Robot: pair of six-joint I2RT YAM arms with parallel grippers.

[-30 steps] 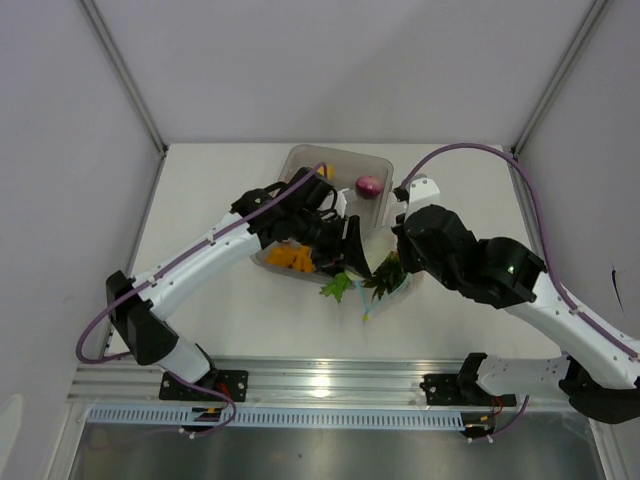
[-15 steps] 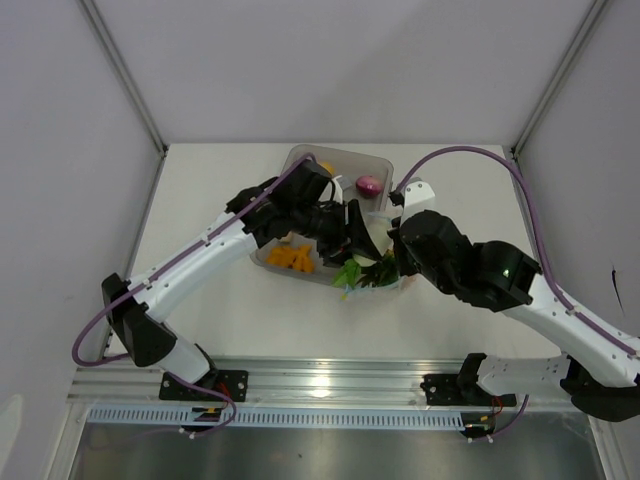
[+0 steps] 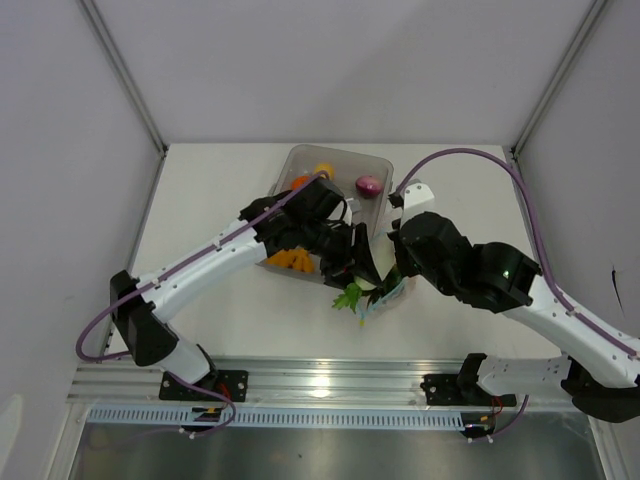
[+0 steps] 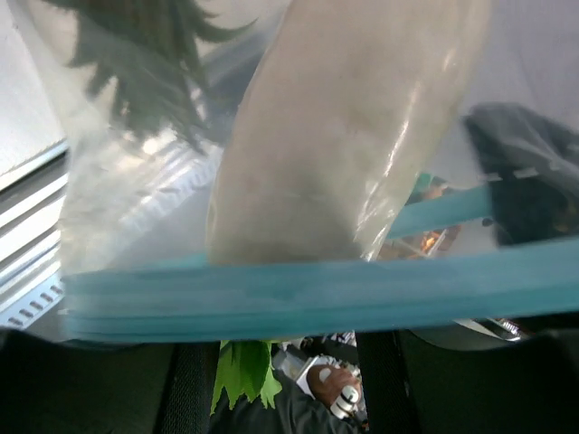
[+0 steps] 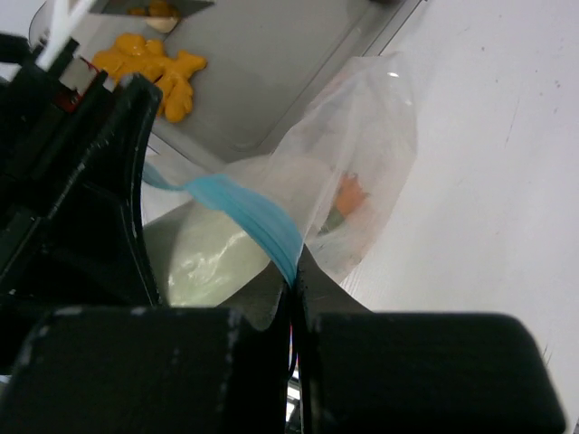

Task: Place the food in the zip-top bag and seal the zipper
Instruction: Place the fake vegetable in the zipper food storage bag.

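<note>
The clear zip-top bag (image 3: 388,296) lies just in front of the tray. My right gripper (image 5: 296,280) is shut on its light blue zipper (image 5: 253,212) and holds that side of the mouth up. My left gripper (image 3: 357,262) is at the mouth, closed on the white radish (image 4: 344,136), which reaches past the zipper (image 4: 317,294) into the bag. The radish (image 5: 213,258) shows beside the left gripper's black finger (image 5: 99,172). A dark green sprig (image 4: 154,63) and an orange bit (image 5: 348,194) lie inside the bag. A bright green leaf (image 3: 349,296) sticks out at the bag's left.
The clear grey tray (image 3: 340,158) stands behind the bag. It holds a purple onion (image 3: 369,184), an orange tomato (image 3: 301,182), a yellow lemon (image 3: 323,169) and orange bits (image 3: 291,259). The aluminium rail (image 3: 320,380) runs along the near edge.
My left gripper stayed at the bag's mouth with the white radish and barely moved. The bag and the green leaf shifted slightly. My right gripper kept its hold.
</note>
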